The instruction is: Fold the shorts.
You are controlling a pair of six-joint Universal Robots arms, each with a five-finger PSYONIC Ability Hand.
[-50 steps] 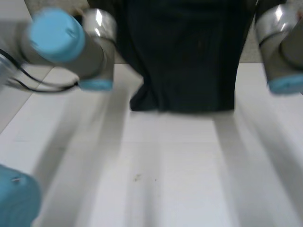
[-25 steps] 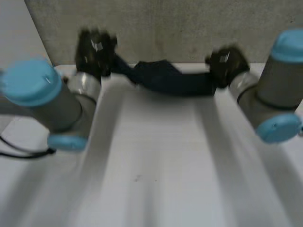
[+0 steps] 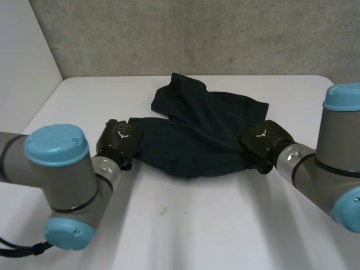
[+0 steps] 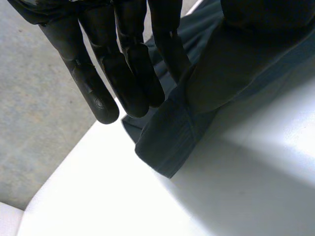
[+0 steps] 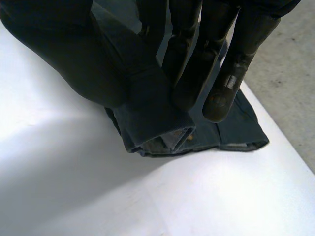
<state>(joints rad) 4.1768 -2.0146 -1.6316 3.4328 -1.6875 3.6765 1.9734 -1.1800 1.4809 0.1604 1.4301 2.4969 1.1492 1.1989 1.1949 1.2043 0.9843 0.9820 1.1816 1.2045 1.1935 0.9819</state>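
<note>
The dark navy shorts (image 3: 197,140) lie crumpled and part folded on the white table (image 3: 197,225). My left hand (image 3: 119,138) is at their left edge and my right hand (image 3: 261,140) at their right edge, both low on the table. In the left wrist view, the straight fingers (image 4: 128,73) pinch a hemmed corner of the shorts (image 4: 167,137) against the cloth-covered thumb. In the right wrist view, the fingers (image 5: 197,54) press a folded band of the shorts (image 5: 147,108) the same way.
A grey wall (image 3: 197,34) runs behind the table's far edge, and a white panel (image 3: 22,56) stands at the left. Bare table stretches from the shorts toward me. Both forearms reach in from the left and right sides.
The shorts hung lifted close before me, were swung out toward the far edge, and now lie spread on the table. Both hands have come down and back, still on the cloth.
</note>
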